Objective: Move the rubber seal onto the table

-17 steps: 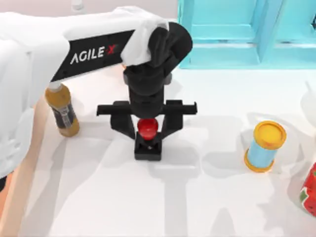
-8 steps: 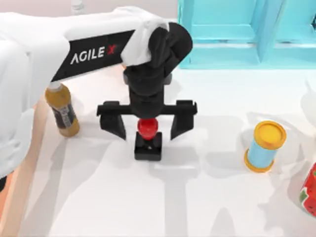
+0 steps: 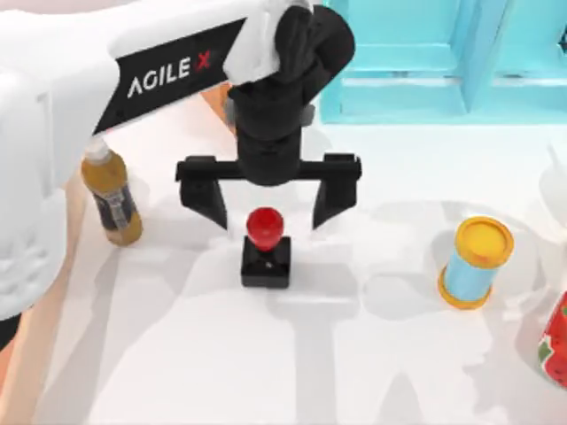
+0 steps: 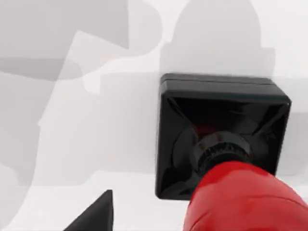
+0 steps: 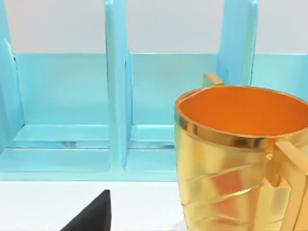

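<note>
The black-based, red-knobbed rubber seal point(image 3: 266, 249) stands upright mid-table point(image 3: 292, 372), bare white surface around it. The left gripper point(image 3: 267, 205) hovers above, fingers spread wide, touching nothing.

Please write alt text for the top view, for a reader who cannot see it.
The left gripper hovers open above the black-based, red-knobbed rubber seal standing on the white table. An amber bottle stands left; a yellow-lidded blue can right.

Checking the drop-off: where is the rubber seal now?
In the top view the rubber seal stands on the table, left of centre, below the open left end effector, with the bottle further left.
</note>
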